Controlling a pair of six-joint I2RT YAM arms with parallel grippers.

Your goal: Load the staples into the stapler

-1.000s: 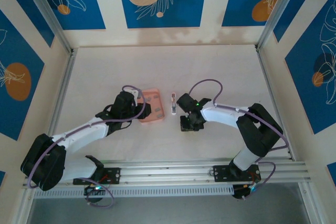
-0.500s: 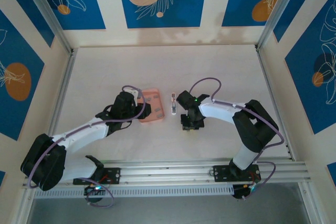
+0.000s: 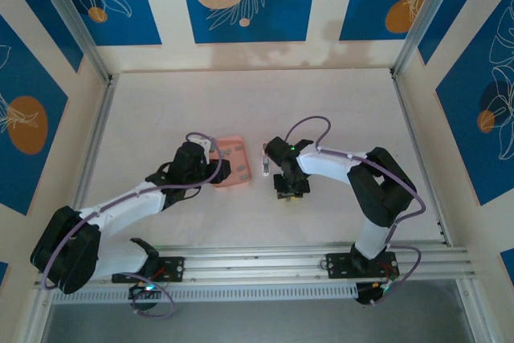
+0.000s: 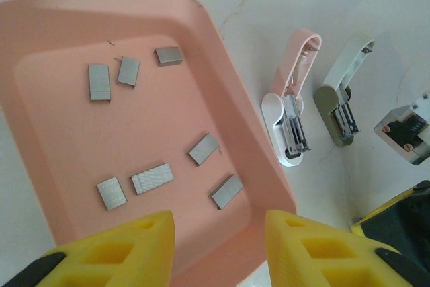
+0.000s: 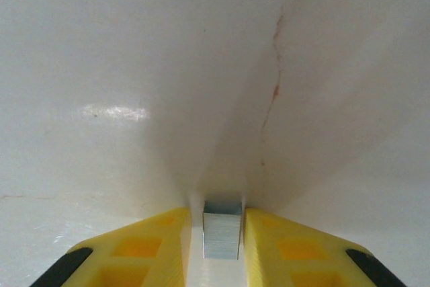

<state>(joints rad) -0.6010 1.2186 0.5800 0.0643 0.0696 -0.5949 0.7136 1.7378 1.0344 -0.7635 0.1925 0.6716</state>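
Viewing from above, left arm point(image 3: 128, 202): reaches over the counter point(image 3: 241, 102); its jaws sit at the left edge of the pink tray point(image 3: 233, 146).
Above, stapler point(image 3: 265, 164): on the counter, between the tray and the right arm point(image 3: 345, 166), just left of the right jaws.
Above, right jaws: pointed down at the counter; their grip cannot be told at this size.
Left wrist, left jaws: released, yellow pads point(image 4: 114, 253) well apart, with the tray's near rim in the gap and nothing pinched.
Left wrist, staples point(image 4: 152, 178): seven short grey strips scattered flat inside the tray point(image 4: 235, 109), all ahead of the jaws.
Left wrist, stapler point(image 4: 293, 126): ahead and to the right of the jaws, just outside the tray, lying with its pink lid swung back and its metal channel showing.
Left wrist, second stapler point(image 4: 332, 99): olive and white, also opened, just right of the pink one.
Right wrist, right jaws: part open around a staple strip point(image 5: 222, 236), which stands squarely between the yellow pads point(image 5: 141, 247).
Right wrist, counter point(image 5: 134, 65): white, close beneath the jaws, with a thin reddish crack point(image 5: 275, 89) running ahead.
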